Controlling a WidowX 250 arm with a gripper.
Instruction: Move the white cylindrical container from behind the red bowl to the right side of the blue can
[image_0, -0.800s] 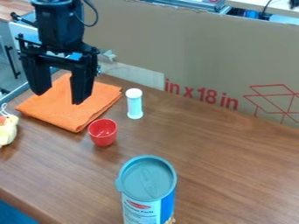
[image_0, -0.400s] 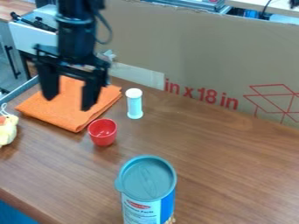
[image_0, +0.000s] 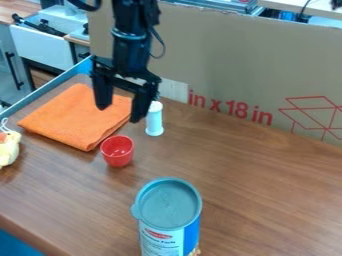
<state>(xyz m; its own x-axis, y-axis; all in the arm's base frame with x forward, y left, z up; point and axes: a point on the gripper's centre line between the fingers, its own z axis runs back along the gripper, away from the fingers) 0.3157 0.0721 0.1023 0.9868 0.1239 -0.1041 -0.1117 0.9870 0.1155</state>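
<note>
The black gripper (image_0: 120, 114) hangs at the upper left with its two fingers apart and nothing between them. Behind and below it lies a folded orange cloth (image_0: 70, 117) on the table. Close by its right finger stands a slim white and pale teal bottle (image_0: 154, 122), its cap partly covered by that finger; whether they touch, I cannot tell. In front of the cloth and bottle is a small red cup (image_0: 117, 151), upright, its opening facing up.
A canister with a grey lid (image_0: 169, 204) stands at the front middle of the wooden table (image_0: 254, 185). A pale yellow toy (image_0: 8, 148) sits at the left edge. Along the back rises a cardboard wall (image_0: 234, 65).
The gripper has moved right, from over the left part of the cloth to beside the bottle, its fingers still apart. The objects on the table have stayed where they were.
</note>
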